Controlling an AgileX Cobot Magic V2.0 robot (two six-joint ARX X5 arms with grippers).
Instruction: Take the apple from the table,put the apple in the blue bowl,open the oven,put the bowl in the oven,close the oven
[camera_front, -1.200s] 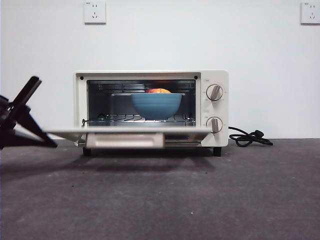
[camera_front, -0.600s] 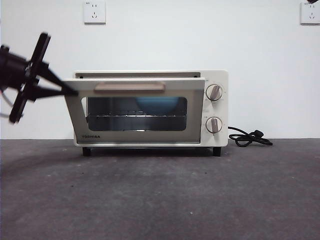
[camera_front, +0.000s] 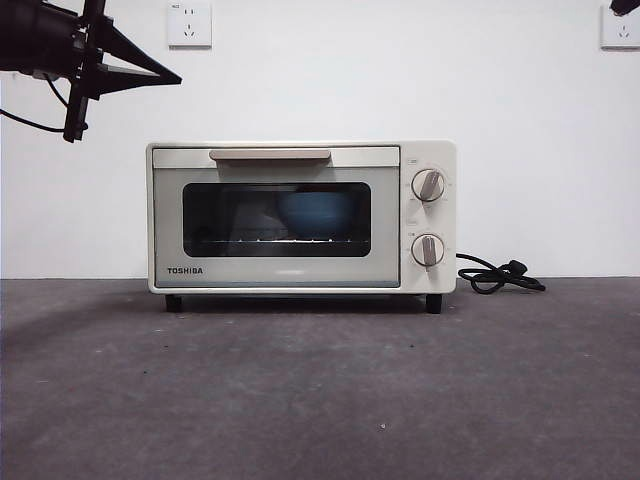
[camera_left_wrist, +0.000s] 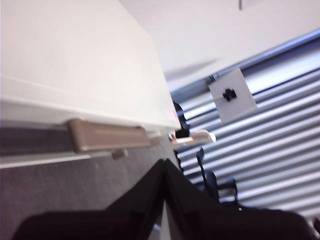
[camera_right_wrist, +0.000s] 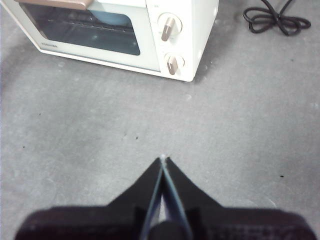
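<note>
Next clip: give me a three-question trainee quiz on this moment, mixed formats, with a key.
1. True or false: the oven door is shut.
2. Multiple choice: where is the blue bowl? A) on the table in front of the oven B) inside the oven behind the glass C) held by a gripper
3. Short answer: which gripper is up beside the oven's top, near the handle, and what does it hold?

Key
1. True; the door stands flush with the front.
2. B; it shows dimly through the dark glass.
3. The left gripper; its fingers are together and hold nothing. The right gripper hangs over bare table, also shut and empty.
</note>
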